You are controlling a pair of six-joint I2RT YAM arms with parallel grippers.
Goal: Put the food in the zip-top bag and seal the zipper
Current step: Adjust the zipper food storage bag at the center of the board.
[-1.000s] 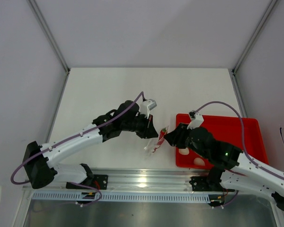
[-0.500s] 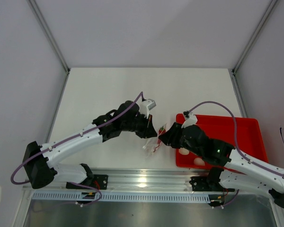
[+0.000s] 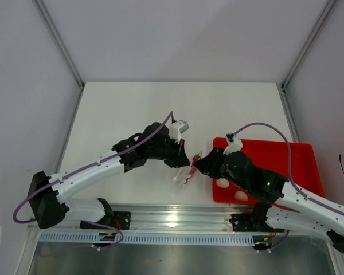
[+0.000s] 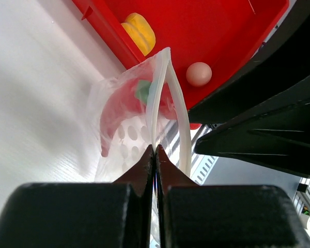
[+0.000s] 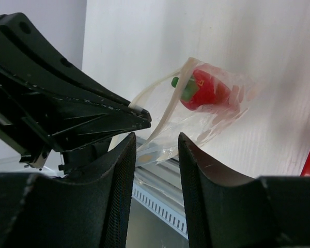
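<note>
The clear zip-top bag hangs between my two grippers, just left of the red tray. Inside it is a red pepper-shaped piece with a green stem, also seen in the left wrist view. The bag's mouth strip looks whitish and gapes open. My left gripper is shut on one lip of the mouth. My right gripper is open, its jaws either side of the bag's lower edge and touching nothing. One cream egg and a yellow piece lie in the tray.
The red tray sits at the right front of the white table. An aluminium rail runs along the near edge below the bag. The two grippers are close, almost tip to tip.
My right gripper has moved a little left, closer to the bag and the left gripper. The left gripper holds the bag in the same place.
</note>
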